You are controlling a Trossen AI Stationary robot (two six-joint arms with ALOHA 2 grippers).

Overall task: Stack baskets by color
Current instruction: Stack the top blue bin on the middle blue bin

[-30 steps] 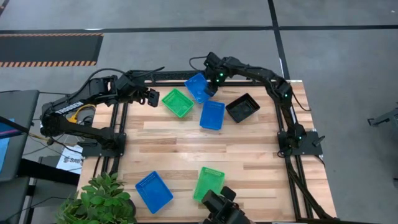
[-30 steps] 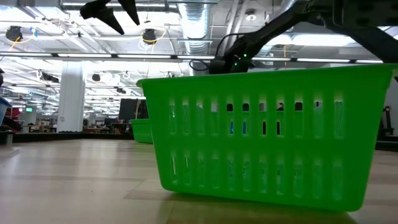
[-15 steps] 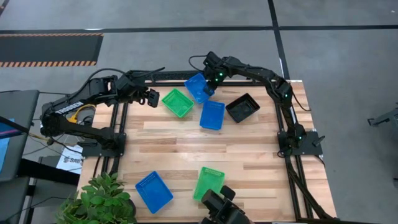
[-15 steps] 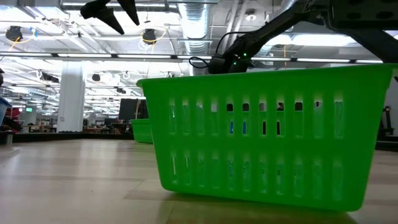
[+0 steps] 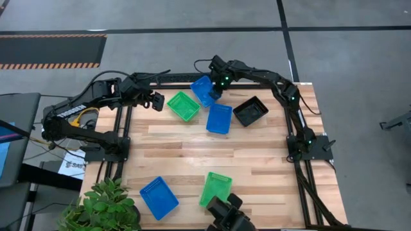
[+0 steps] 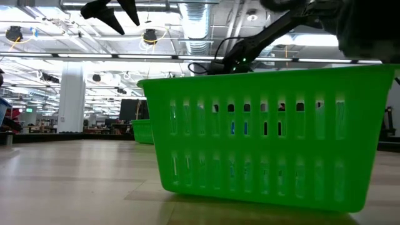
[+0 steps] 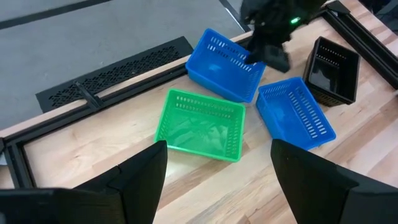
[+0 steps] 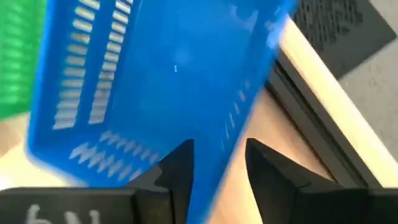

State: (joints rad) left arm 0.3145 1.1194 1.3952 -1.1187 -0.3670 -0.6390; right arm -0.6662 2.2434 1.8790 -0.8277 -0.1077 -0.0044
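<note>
Pale striped wood worktop. Bright green basket at far edge, slotted walls. Blue basket beside it, blue basket just in front, both with pale slot rows. Glossy black basket. Near edge: blue basket, green basket. Dark green leafy plant. Black arms; grey floor, orange-black hazard stripe.

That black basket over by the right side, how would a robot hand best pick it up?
Probably by one of its thin upright walls. The black basket sits open side up, apart from the blue basket beside it, so a gripper could come straight down from above with one finger inside the rim and one outside. A long wall looks easiest, with clear table around it.
</note>
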